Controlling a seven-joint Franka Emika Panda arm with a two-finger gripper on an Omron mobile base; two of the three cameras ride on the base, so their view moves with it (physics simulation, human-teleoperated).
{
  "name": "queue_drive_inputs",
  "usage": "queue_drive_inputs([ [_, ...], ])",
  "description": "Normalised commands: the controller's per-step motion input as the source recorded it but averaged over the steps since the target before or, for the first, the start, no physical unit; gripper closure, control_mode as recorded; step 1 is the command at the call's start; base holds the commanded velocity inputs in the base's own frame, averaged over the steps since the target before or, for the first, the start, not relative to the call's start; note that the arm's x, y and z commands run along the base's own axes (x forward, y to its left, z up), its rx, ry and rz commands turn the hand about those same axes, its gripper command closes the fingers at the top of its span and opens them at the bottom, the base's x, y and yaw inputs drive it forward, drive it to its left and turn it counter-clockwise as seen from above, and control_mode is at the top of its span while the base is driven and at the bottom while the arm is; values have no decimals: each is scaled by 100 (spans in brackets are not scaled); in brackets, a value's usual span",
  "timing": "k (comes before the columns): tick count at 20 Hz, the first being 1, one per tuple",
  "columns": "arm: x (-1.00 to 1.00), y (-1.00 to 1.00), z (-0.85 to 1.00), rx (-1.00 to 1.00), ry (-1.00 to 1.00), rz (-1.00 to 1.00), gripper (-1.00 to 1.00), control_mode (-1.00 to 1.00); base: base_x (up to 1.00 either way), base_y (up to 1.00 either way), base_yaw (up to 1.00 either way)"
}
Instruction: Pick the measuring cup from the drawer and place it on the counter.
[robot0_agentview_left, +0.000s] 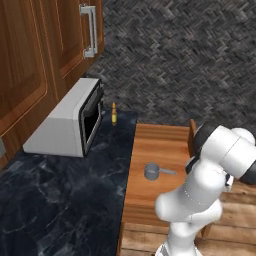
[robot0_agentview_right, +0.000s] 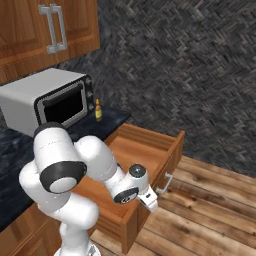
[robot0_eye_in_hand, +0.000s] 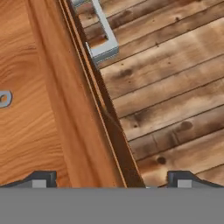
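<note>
Half the drawer (robot0_agentview_right: 145, 145) arm-hidden

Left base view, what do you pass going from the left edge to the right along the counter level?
Microwave → yellow bottle → measuring cup in the drawer → robot arm.

No text, label or number can be read on anything here (the microwave (robot0_agentview_left: 67, 120) front included).
</note>
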Motion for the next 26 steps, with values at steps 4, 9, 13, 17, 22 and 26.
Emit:
queue_drive_inputs([
  [4,11,-72,81,12,-34,0,-100,-100,0,0,0],
  [9,64,-6,100,3,-26,10,-100,-100,0,0,0],
  [13,85,2,100,-2,-4,20,-100,-100,0,0,0],
  [17,74,34,100,-20,19,34,-100,-100,0,0,0],
  [22,37,60,45,-36,41,56,-100,-100,0,0,0],
  [26,21,65,-12,-33,30,61,-100,-100,0,0,0],
])
